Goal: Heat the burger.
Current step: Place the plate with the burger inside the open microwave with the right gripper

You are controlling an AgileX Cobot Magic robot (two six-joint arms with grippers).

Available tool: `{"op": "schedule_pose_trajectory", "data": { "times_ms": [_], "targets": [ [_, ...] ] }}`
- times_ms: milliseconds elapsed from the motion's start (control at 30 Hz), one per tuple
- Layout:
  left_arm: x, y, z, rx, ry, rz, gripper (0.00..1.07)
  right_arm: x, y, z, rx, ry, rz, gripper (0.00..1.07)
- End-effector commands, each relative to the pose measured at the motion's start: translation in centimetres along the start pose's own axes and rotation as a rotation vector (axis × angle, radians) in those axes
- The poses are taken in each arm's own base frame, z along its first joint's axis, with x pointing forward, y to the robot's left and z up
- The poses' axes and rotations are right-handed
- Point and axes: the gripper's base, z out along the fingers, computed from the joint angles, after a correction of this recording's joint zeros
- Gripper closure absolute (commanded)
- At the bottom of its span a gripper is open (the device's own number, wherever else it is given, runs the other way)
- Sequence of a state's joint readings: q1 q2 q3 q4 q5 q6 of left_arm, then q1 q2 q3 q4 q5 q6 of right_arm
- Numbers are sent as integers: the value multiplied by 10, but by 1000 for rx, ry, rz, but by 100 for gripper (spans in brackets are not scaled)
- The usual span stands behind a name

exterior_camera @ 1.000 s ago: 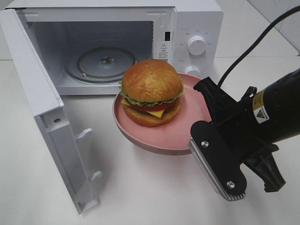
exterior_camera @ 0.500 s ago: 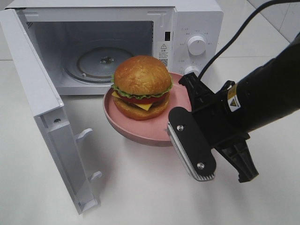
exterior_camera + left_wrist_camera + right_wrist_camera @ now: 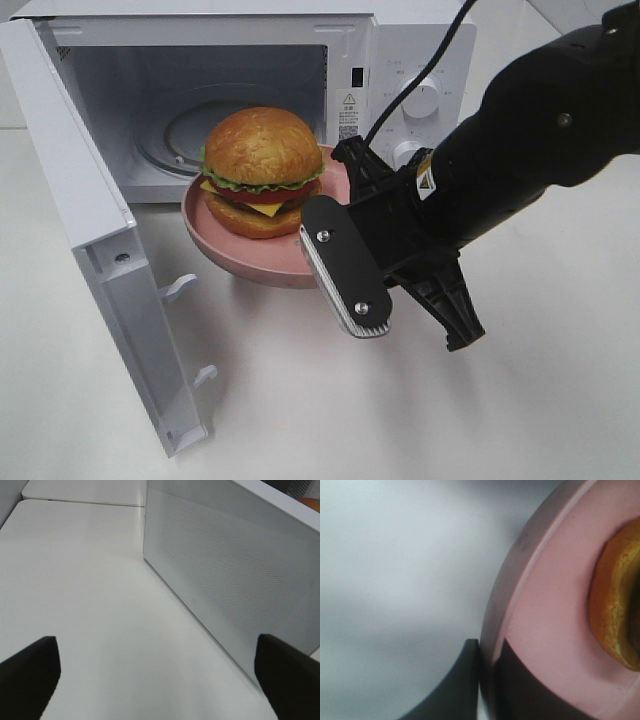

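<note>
While its door [image 3: 100,250] stands swung wide, microwave [image 3: 420,60]: on the white table [image 3: 300,420], glass turntable [image 3: 185,130] visible inside.
Right gripper [image 3: 318,245]: clamped on the rim of the pink plate [image 3: 215,240], carrying it off the table.
Plate: at the microwave's mouth, its far edge over the sill.
Burger [image 3: 262,160]: upright, centred on the plate, in front of the turntable.
Left gripper [image 3: 159,676]: jaws spread wide over the table, near a white perforated panel [image 3: 235,575].
</note>
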State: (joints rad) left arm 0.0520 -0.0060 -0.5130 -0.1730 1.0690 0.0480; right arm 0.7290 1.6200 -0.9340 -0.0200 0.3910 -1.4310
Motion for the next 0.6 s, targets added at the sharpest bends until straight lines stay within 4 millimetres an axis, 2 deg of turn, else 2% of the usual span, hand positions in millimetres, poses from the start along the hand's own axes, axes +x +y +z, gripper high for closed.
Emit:
{"op": "schedule_pose_trajectory", "data": {
  "times_ms": [33, 467, 600],
  "targets": [
    [0, 0, -2, 12, -22, 4, 9, -1, -20, -3, 96, -13, -3, 107],
    [0, 0, -2, 12, -22, 4, 9, -2, -42, 13, 97, 4, -35, 107],
    [0, 0, -2, 12, -22, 4, 9, 6, -52, 18, 100, 20, -23, 107]
  ]
}}
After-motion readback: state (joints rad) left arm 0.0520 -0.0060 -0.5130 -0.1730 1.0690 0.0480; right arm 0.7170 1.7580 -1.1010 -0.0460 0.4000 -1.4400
